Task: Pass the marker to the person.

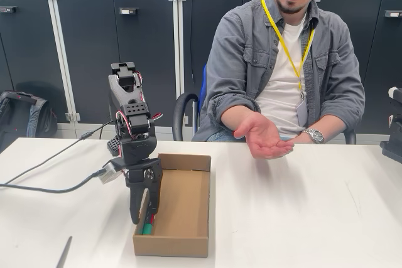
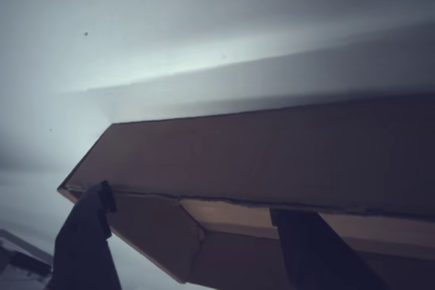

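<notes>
The marker (image 1: 147, 226) lies in the near left corner of an open cardboard box (image 1: 188, 218); only its green cap and a bit of red label show. My gripper (image 1: 144, 216) straddles the box's left wall, one finger outside and one inside, with the marker's end at its fingertips. In the wrist view the two dark fingers (image 2: 85, 242) stand wide apart, so the gripper (image 2: 197, 202) is open, with the box wall (image 2: 272, 161) between its fingers. The person (image 1: 286, 61) sits behind the table and holds an open hand (image 1: 264, 139) palm up over the far edge, to the right of the box.
The white table (image 1: 301, 211) stretches bare to the right of the box. A thin grey rod (image 1: 63, 252) lies at the front left edge. A black cable (image 1: 44, 186) runs across the left of the table to the arm. Dark cabinets (image 1: 94, 42) stand behind.
</notes>
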Motion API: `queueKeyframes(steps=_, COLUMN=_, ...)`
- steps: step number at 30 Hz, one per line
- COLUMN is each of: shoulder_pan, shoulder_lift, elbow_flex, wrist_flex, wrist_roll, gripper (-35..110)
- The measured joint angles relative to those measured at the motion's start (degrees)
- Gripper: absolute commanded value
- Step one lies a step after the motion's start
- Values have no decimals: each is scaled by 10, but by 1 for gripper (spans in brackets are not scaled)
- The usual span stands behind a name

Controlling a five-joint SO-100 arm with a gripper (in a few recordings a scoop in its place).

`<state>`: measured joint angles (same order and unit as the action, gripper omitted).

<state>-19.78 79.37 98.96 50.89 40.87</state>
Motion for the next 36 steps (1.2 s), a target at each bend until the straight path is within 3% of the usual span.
queueKeyframes(steps=13, shoulder_pan=-14, shoulder_lift=-3, elbow_flex=-10, wrist_flex=15, wrist_roll=1, gripper=45)
queueKeyframes(steps=15, shoulder_pan=-19, shoulder_lift=-3, elbow_flex=-3, wrist_flex=14, wrist_roll=7, gripper=36)
queueKeyframes(steps=18, shoulder_pan=-25, shoulder_lift=-2, elbow_flex=2, wrist_flex=21, wrist_roll=14, gripper=4)
queueKeyframes(steps=22, shoulder_pan=-23, shoulder_lift=8, elbow_flex=13, wrist_flex=26, wrist_roll=12, gripper=-2)
queueKeyframes(steps=23, shoulder_pan=-23, shoulder_lift=7, elbow_flex=13, wrist_flex=26, wrist_roll=13, gripper=-1)
queueKeyframes(steps=26, shoulder_pan=-23, shoulder_lift=7, elbow_flex=13, wrist_flex=26, wrist_roll=17, gripper=35)
queueKeyframes(steps=28, shoulder_pan=-23, shoulder_lift=8, elbow_flex=16, wrist_flex=27, wrist_roll=34, gripper=44)
queueKeyframes(steps=32, shoulder_pan=-26, shoulder_lift=-3, elbow_flex=28, wrist_flex=28, wrist_roll=34, gripper=51)
queueKeyframes(steps=36, shoulder_pan=-31, shoulder_lift=-4, elbow_flex=16, wrist_flex=-1, wrist_roll=-32, gripper=53)
